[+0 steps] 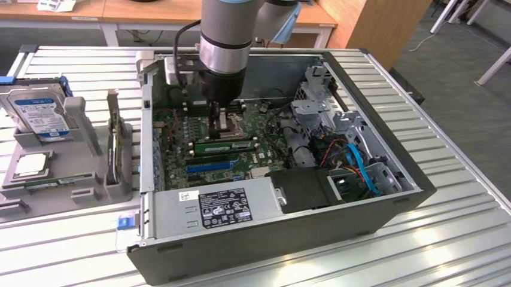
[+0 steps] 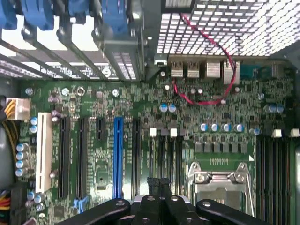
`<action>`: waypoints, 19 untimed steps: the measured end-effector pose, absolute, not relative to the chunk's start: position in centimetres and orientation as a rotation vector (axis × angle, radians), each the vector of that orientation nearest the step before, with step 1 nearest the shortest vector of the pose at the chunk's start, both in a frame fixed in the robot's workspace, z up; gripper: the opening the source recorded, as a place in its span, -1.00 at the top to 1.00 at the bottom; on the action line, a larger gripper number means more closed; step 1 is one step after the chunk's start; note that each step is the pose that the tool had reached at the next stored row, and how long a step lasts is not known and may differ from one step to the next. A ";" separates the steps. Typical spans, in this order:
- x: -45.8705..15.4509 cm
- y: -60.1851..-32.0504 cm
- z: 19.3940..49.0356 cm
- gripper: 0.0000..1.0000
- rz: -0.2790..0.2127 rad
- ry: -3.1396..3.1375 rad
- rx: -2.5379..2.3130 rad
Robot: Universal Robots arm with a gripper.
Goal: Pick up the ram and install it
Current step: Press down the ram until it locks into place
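- Closest to the wrist camera, the gripper (image 2: 158, 181) has its black fingers (image 2: 151, 185) drawn together, with nothing visible between them.
- From the exterior view I see the gripper (image 1: 217, 119) lowered inside the open computer case (image 1: 403, 200), over the motherboard (image 1: 179, 128) and beside the processor socket (image 1: 231, 127).
- I find the ram (image 1: 226, 145) on the motherboard, lying across the board just on the near side of the socket. It runs parallel to the blue slot (image 1: 209, 166). I cannot tell whether it is fully seated, nor whether the fingers touch it.
- On the wrist view I note the socket's metal frame (image 2: 220, 185), a blue expansion slot (image 2: 117, 154), a white slot (image 2: 44, 150) and a red wire (image 2: 206, 101) looped near the rear ports.
- Nearest the exterior camera, the power supply (image 1: 215, 206) sits at the case's front edge, label upward.
- Blue cables (image 1: 363, 167) lie in the case toward the exterior view's right.
- Outside the case, toward the exterior view's left, a grey fixture (image 1: 80, 179) holds a hard drive (image 1: 40, 113) and a square processor chip (image 1: 32, 164).
- Everything rests on a slatted metal table (image 1: 455, 239).
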State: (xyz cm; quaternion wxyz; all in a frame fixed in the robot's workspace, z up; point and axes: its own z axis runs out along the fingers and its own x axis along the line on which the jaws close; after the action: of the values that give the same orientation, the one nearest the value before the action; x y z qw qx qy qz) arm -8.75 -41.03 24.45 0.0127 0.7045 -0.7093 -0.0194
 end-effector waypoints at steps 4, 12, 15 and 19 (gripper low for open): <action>-9.3 -41.0 24.4 0.80 -0.060 -2.211 2.196; -9.5 -41.0 24.4 0.80 -0.060 -2.210 2.196; -9.5 -41.0 24.3 0.80 -0.060 -2.211 2.196; -9.5 -41.0 23.9 0.80 -0.060 -2.211 2.196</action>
State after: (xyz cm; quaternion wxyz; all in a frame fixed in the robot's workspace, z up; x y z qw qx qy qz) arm -9.52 -41.03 23.94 0.0127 0.7045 -0.7093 -0.0194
